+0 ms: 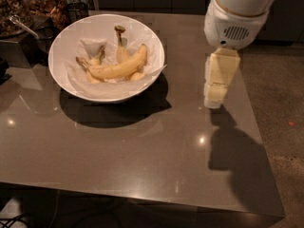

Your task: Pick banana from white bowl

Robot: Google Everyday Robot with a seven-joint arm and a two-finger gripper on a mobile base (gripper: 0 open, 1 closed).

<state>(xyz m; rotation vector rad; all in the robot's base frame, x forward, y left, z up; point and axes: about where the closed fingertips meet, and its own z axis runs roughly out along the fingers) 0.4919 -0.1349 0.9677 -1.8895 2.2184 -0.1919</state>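
The banana (pixel 118 67), long, curved and pale yellow, lies across the middle of the white bowl (pixel 71 42), which is lined with crinkled white paper and stands at the back left of the table. Shorter bananas (pixel 120 45) with dark stem tips lie behind and under it. My gripper (pixel 214 98) hangs from the white arm over the right side of the table. It is well to the right of the bowl and above the tabletop, with nothing seen in it.
The grey-brown table (pixel 142 151) has its right edge just past the gripper and its front edge near the bottom. Containers of dark snacks (pixel 45 6) stand at the back left behind the bowl. Floor lies to the right.
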